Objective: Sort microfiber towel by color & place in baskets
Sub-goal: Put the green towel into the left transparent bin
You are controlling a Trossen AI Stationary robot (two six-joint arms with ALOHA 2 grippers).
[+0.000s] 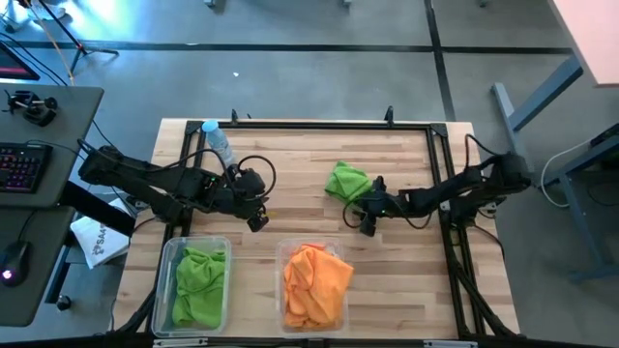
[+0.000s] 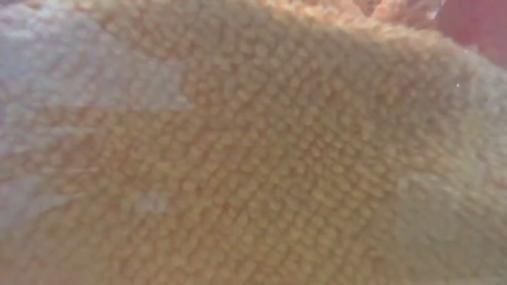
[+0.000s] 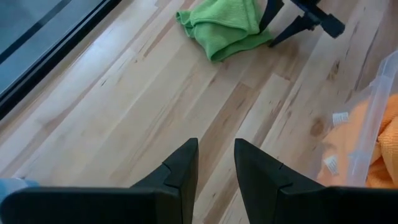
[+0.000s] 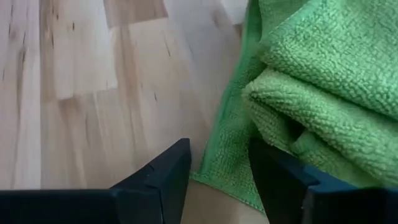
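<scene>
Green towel [image 1: 346, 181] laid at frame centre, edge set between spread right gripper [image 1: 366, 221] fingers, left gripper [image 1: 256, 218] part-open, empty, 2 baskets [image 1: 170, 253] at bottom, filled by colour.

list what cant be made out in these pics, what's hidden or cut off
- Low view: an orange towel against the lens hides the whole table and both arms.
- High view: piled cloth in the left basket and right basket hides how many towels each holds.
- Right wrist view: the green towel is cut off by the picture's edges.
- Left wrist view: the right gripper is cut off at the edge.
</scene>
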